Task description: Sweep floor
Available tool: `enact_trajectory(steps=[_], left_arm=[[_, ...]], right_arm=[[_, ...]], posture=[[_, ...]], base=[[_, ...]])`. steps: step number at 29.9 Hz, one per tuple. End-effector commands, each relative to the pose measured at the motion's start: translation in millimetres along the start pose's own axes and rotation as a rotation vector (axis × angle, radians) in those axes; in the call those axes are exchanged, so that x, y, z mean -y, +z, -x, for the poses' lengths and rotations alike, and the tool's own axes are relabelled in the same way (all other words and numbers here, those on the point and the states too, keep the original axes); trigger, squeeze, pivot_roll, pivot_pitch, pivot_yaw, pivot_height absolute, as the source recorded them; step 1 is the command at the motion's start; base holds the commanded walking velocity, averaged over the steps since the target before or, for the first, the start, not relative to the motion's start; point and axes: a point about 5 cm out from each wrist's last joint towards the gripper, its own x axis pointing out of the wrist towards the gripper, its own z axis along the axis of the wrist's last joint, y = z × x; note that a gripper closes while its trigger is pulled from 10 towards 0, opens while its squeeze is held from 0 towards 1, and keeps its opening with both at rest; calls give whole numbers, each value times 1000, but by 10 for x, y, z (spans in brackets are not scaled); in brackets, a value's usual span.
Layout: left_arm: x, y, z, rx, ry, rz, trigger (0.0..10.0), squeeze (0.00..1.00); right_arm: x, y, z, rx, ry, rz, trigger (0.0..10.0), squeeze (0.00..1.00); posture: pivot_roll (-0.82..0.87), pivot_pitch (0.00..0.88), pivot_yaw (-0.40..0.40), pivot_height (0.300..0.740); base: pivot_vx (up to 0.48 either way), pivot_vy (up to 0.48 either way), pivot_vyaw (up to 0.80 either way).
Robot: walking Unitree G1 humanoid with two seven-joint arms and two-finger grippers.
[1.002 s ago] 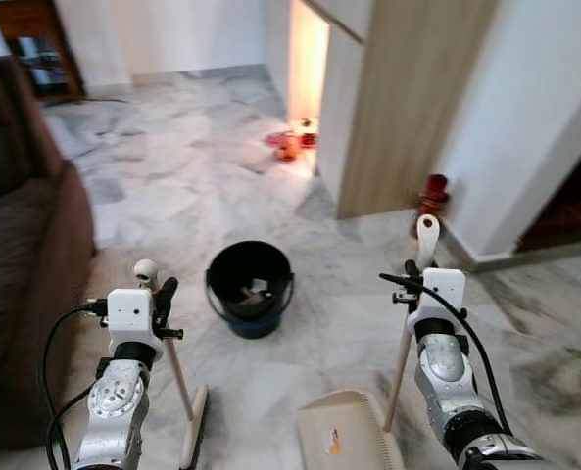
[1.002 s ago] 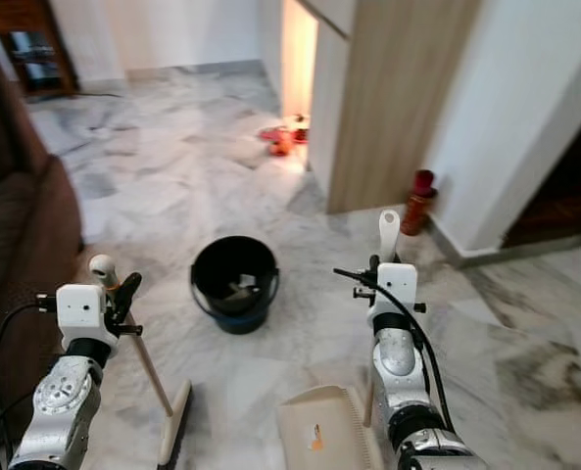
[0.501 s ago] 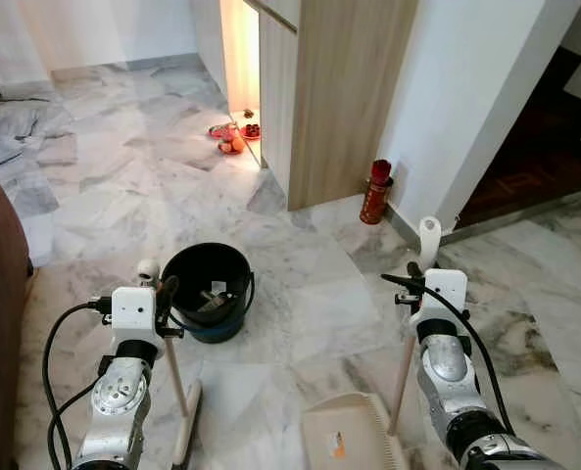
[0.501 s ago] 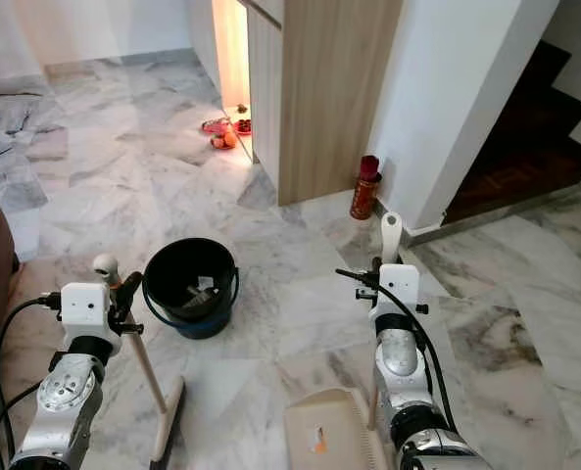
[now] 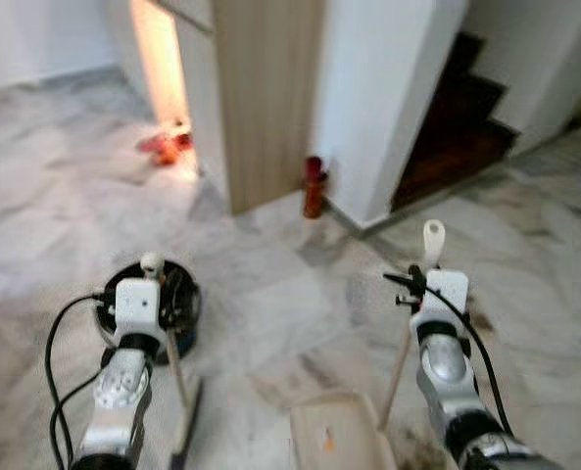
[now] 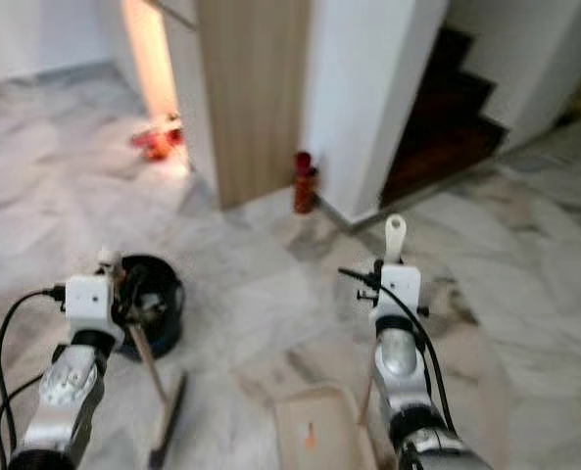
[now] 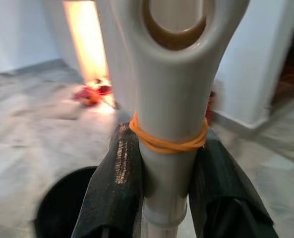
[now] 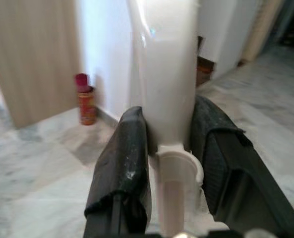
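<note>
Robot stands on the marble floor (image 5: 270,294) carrying both tools, head views blurred, so likely walking between patches, not sweeping. Left gripper (image 7: 166,163) is clamped on the broom (image 5: 177,392) handle, bristles low by the black bucket (image 5: 177,304). Right gripper (image 8: 169,134) is clamped on the dustpan (image 5: 339,441) handle, pan on the floor between the arms. Next move calls for finding dirt, maybe the dark smear near the right arm, then setting the pan beside it. Left wrist view shows an orange rubber band (image 7: 169,141) on the broom handle; head views show the red can (image 5: 313,186) by the wall and the stairs (image 5: 457,127).
</note>
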Motion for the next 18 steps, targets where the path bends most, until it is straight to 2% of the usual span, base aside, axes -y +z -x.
enact_trajectory(steps=[1, 8, 14, 18], left_arm=[[13, 72, -40, 40, -13, -26, 10000, 0], [12, 39, -6, 38, -12, -46, 10000, 0], [-9, 50, -23, 43, -1, -36, 10000, 0], [-13, 53, -39, 43, 13, -28, 10000, 0]], right_arm=[[53, 12, -9, 8, -16, -1, 10000, 0], [77, -19, 8, -2, -14, 9, 10000, 0], [80, 3, -12, 1, -16, 12, 10000, 0], [103, 14, -25, 1, -30, 9, 10000, 0]], posture=[[80, 0, -12, 740], [91, 0, -27, 740], [92, 0, -31, 740], [87, 0, -29, 740]], base=[[0, 0, -800], [0, 0, -800], [0, -402, -800], [0, 0, -800]])
